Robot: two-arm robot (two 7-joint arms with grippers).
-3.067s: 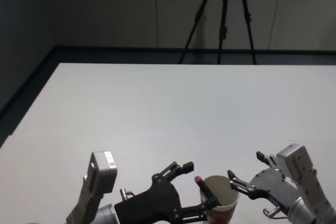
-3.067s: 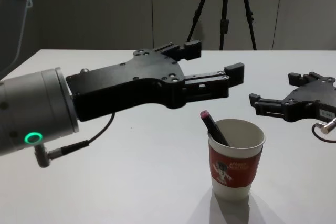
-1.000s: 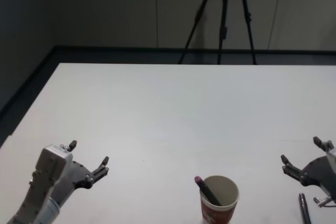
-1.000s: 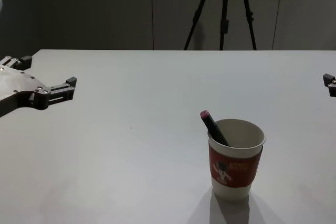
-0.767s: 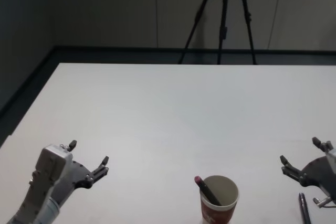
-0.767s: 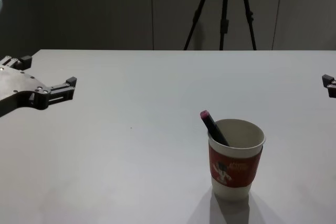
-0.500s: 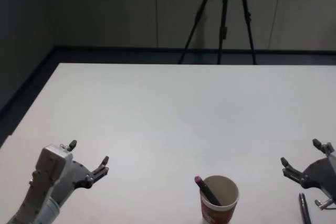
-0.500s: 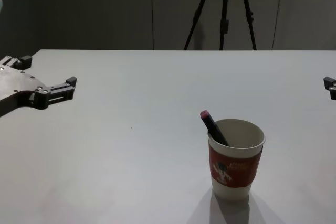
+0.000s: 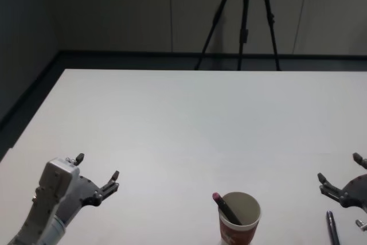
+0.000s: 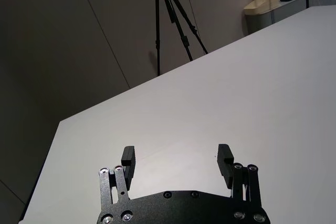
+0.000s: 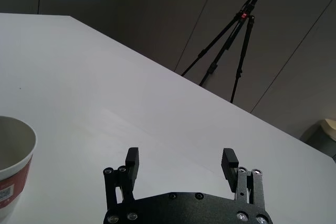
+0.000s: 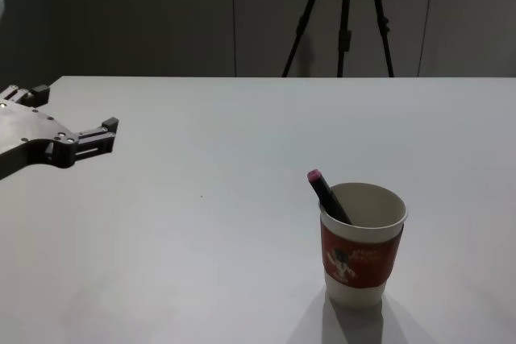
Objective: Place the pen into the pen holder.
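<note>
The pen holder (image 9: 239, 223) (image 12: 363, 255), a white paper cup with a red sleeve, stands near the table's front edge; its rim also shows in the right wrist view (image 11: 11, 167). A dark pen with a pink cap (image 9: 224, 207) (image 12: 326, 194) leans inside it, its tip above the rim. My left gripper (image 9: 97, 166) (image 12: 74, 108) (image 10: 176, 155) hovers open and empty at the front left, far from the cup. At the front right, my right gripper (image 9: 339, 168) (image 11: 181, 157) is open and empty too.
A second dark pen (image 9: 331, 228) lies on the table (image 9: 183, 119) just in front of the right gripper. A black tripod (image 9: 243, 21) stands on the floor beyond the table's far edge.
Both grippers have pulled back from beside the cup to the table's front corners. In the last second the right gripper slid farther right, out of the chest view. The left stayed still.
</note>
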